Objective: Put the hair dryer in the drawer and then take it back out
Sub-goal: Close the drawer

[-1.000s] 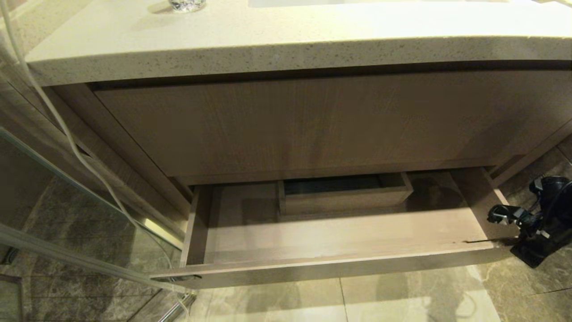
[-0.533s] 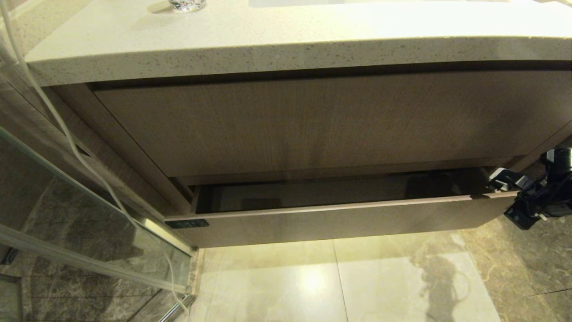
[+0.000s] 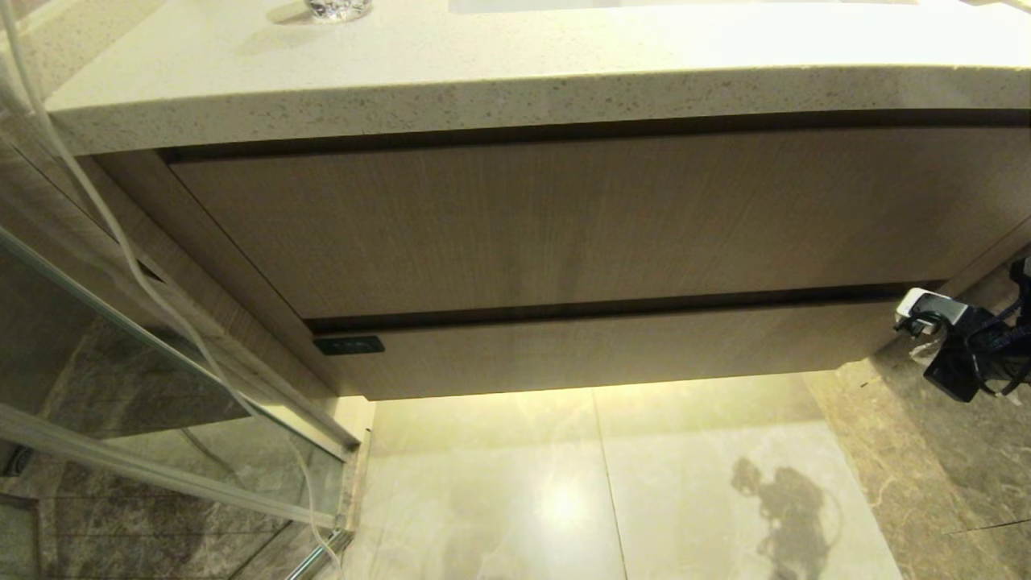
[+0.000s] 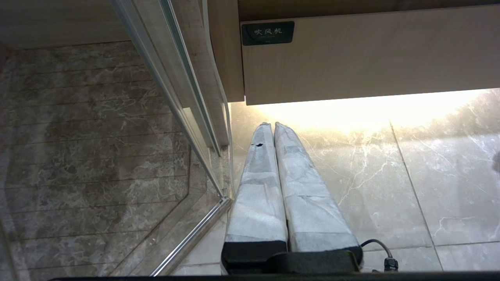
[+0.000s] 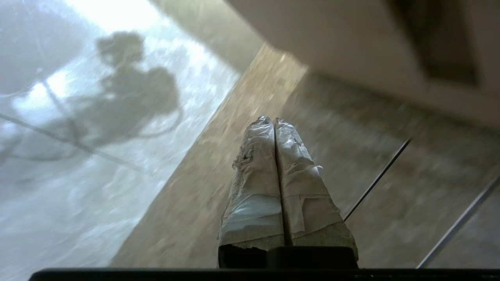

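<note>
Head view is showing the drawer sitting pushed nearly in under the taller wood panel, its narrow front strip still standing slightly out beneath the speckled stone countertop, with only a thin dark gap running between strip and panel. A small dark label is sitting at the strip's left end; from the left wrist it is reading as printed characters on the same strip. The hair dryer is not showing anywhere, so where it is lying I cannot tell. The right gripper is hanging just off the drawer's right end, close to the front's corner, its taped fingers pressing together with nothing between them. The left gripper is hovering low over the pale marble floor by the glass partition, its wrapped fingers likewise clenched and carrying nothing. A white cable is trailing down the left side beside the glass.
</note>
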You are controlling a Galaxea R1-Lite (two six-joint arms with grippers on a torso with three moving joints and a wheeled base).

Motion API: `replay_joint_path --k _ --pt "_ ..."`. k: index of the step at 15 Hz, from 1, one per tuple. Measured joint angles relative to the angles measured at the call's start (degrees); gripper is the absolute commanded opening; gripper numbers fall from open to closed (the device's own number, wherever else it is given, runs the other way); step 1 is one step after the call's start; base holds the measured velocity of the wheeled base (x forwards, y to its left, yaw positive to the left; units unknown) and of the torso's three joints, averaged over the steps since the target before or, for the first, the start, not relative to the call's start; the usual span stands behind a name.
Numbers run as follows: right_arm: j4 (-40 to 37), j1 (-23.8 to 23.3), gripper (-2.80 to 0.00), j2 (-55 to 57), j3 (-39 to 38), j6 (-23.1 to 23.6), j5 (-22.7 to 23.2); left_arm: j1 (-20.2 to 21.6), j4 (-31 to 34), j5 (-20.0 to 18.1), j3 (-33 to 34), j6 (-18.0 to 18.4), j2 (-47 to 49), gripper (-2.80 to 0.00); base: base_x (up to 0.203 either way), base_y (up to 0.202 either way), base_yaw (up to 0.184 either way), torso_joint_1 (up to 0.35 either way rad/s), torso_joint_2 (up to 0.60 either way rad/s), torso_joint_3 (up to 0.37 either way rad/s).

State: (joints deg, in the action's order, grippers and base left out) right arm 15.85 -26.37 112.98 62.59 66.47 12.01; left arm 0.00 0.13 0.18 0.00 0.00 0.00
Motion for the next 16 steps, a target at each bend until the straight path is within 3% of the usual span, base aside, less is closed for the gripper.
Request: replay_joint_path --k 2,4,9,12,14,16 --pt "4.88 -0.04 -2.80 -0.06 -0.98 3.51 3.35 0.00 0.01 0.02 0.00 0.00 0.00 -2.80 0.000 0.000 0.000 0.000 0.00 0.000" --pt "7.31 -0.06 -2.80 -0.86 -2.90 3.95 4.23 0.00 0.00 0.01 0.00 0.00 0.00 -2.80 0.000 0.000 0.000 0.000 0.00 0.000" --pt "7.80 0.47 -2.80 -11.05 -12.63 -0.70 3.98 0.00 0.02 -0.01 0.00 0.00 0.00 -2.80 0.000 0.000 0.000 0.000 0.00 0.000" --pt "7.80 1.04 -2.80 -22.77 -21.35 -1.95 3.88 0.00 0.00 0.00 0.00 0.00 0.00 -2.80 0.000 0.000 0.000 0.000 0.00 0.000" --pt "7.23 2.32 -2.80 -32.02 -27.44 -6.24 3.27 0.00 0.01 0.02 0.00 0.00 0.00 -2.80 0.000 0.000 0.000 0.000 0.00 0.000" --pt "6.09 6.69 -2.80 -42.68 -33.59 -15.36 -0.18 0.00 0.02 0.01 0.00 0.00 0.00 -2.80 0.000 0.000 0.000 0.000 0.00 0.000"
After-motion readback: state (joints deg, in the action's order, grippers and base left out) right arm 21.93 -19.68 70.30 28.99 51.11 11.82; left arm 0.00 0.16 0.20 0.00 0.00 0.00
